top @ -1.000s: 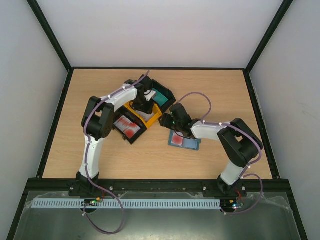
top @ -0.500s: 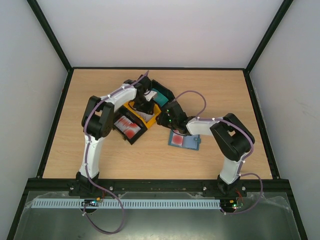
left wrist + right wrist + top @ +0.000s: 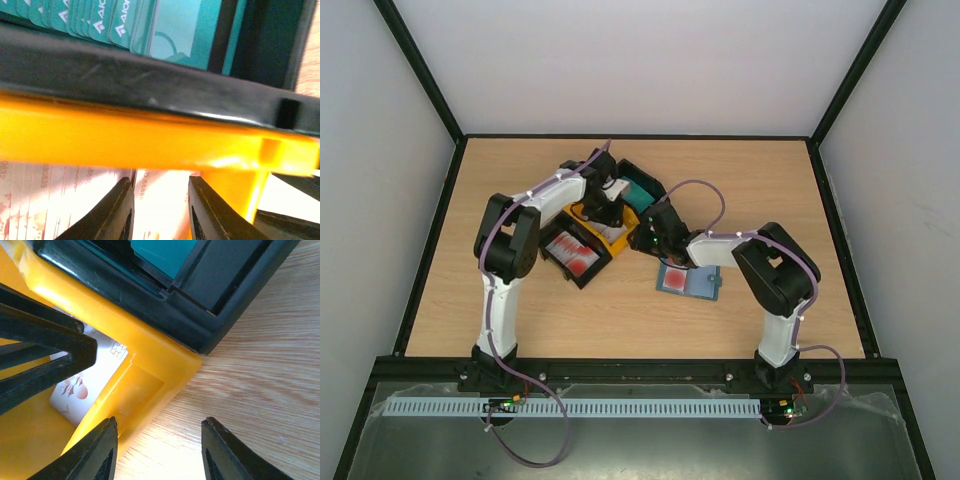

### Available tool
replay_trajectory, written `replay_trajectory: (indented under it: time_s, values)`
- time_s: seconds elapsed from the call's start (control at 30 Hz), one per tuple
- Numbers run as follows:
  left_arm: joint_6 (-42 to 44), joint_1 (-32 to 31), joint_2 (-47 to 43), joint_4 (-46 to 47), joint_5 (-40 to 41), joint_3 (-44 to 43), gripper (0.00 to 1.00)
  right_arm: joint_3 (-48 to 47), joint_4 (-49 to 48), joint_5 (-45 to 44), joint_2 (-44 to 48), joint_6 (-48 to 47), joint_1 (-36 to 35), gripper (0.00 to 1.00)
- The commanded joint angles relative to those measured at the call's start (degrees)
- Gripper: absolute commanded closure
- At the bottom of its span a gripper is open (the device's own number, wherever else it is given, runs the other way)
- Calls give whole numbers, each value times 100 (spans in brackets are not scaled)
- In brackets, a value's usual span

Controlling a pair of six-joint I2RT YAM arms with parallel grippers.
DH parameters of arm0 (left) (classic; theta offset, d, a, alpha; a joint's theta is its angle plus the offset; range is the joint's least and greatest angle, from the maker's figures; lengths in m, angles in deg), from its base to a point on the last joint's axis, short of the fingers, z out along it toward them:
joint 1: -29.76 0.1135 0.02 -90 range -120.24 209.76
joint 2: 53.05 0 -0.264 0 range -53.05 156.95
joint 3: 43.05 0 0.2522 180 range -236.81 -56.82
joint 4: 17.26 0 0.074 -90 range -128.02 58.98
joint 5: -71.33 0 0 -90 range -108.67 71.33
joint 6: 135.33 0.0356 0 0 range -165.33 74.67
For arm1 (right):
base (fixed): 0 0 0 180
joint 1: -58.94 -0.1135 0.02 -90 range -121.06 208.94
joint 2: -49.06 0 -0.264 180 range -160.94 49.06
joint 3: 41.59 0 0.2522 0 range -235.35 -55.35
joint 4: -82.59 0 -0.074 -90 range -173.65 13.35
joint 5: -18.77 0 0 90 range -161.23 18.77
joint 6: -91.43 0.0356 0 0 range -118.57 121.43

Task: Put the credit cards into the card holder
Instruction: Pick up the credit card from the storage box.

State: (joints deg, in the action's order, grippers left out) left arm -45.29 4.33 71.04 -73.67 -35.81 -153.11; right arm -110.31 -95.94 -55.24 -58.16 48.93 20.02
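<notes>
In the left wrist view a white credit card with pink printing [image 3: 162, 200] lies in the yellow tray [image 3: 125, 135]. My left gripper [image 3: 161, 210] is open low over it, with one finger on each side of the card. In the top view the left gripper [image 3: 607, 205] reaches into the yellow tray [image 3: 620, 238]. My right gripper [image 3: 159, 450] is open and empty over bare wood. Its left finger [image 3: 97, 455] is beside the yellow tray's corner [image 3: 145, 385]. The slate-blue card holder [image 3: 706, 288] lies open on the table with a pink-printed card [image 3: 677, 280] on it.
A black tray [image 3: 588, 282] with several red-and-white cards [image 3: 575, 255] sits left of the yellow tray. Another black tray [image 3: 150, 85] behind it holds a teal card stack [image 3: 642, 190]. The two arms are close together above the trays.
The right gripper has moved left and away from the card holder to the yellow tray's corner. The left gripper has shifted slightly within the yellow tray.
</notes>
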Motion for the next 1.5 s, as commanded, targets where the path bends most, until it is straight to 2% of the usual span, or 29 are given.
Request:
replay_trajectory:
  time_s: [0.0, 0.33, 0.77, 0.87, 1.03, 1.27, 1.47]
  values:
    - [-76, -228, -341, -253, -656, 189, 68, -117, -14, -49, -251, -43, -93, 54]
    - [-241, -383, -772, -239, -512, 473, 70, 4, -30, -188, -100, 51, -98, 55]
    - [-370, -435, -938, -204, -466, 463, 69, 366, -96, -524, 574, 154, -97, 56]
    - [-415, -436, -961, -166, -275, 466, 63, 470, -94, -645, 792, 162, -94, 55]
    - [-560, -445, -883, -92, 503, 426, 58, 657, -62, -762, 999, 153, -87, 56]
    - [-428, -515, -696, -37, 531, 497, 48, 924, -19, -821, 1153, 195, -72, 57]
    - [-434, -524, -528, -166, 641, 462, 49, 1102, 101, -852, 1311, 240, 71, 58]
